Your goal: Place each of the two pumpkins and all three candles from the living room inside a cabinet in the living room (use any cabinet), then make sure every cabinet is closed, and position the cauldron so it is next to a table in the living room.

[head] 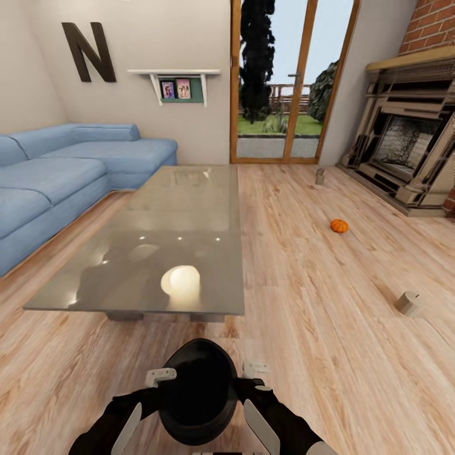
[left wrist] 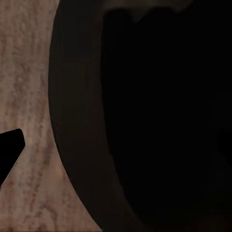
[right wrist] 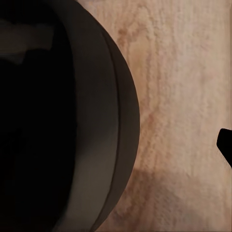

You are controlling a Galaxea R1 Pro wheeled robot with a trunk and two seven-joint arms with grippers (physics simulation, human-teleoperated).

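The black cauldron (head: pixel 197 390) sits between the left hand (head: pixel 160 377) and the right hand (head: pixel 255 368), one pressed to each side of its rim, so the two hands hold it together just short of the near end of the glossy grey table (head: pixel 189 215). How wide each hand's own fingers stand, I cannot tell. In the wrist views the cauldron's dark wall (left wrist: pixel 145 116) (right wrist: pixel 58 125) hangs over the wood floor (right wrist: pixel 183 96). Right of the table, an orange pumpkin (head: pixel 339 225) lies on the floor, well apart from it. Beyond the table's left side runs a blue sofa (head: pixel 57 177).
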